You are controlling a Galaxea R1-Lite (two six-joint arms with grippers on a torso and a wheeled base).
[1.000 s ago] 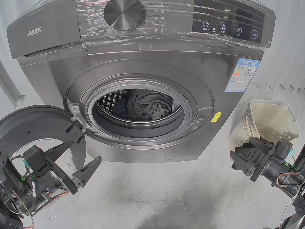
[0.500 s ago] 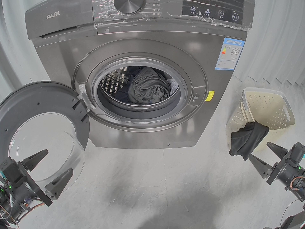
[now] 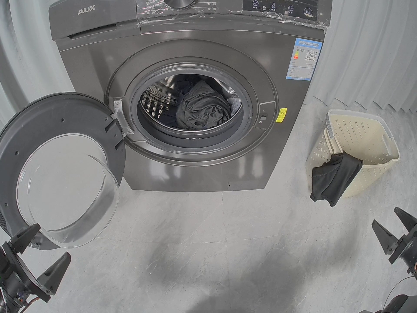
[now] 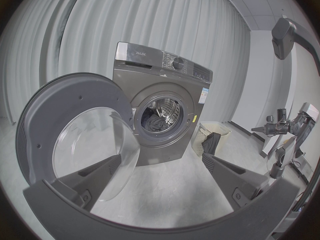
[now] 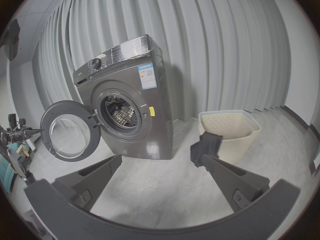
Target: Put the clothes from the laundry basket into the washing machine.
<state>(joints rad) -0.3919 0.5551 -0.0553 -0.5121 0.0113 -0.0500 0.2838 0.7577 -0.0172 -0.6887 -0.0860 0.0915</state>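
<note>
Over the front rim of the laundry basket [image 3: 369, 122], in the head view, a dark garment [image 3: 335, 177] hangs limp down the outside wall, beside the open washing machine [image 3: 191, 35]. The left wrist view shows the left gripper [image 4: 161, 157] spread wide and empty, well apart from it. In the right wrist view the right gripper [image 5: 161, 157] gapes empty too; the cloth looks light and floppy, best pinched where it bunches at the rim.

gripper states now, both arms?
Left gripper: open, holding nothing.
Right gripper: open, holding nothing.
</note>
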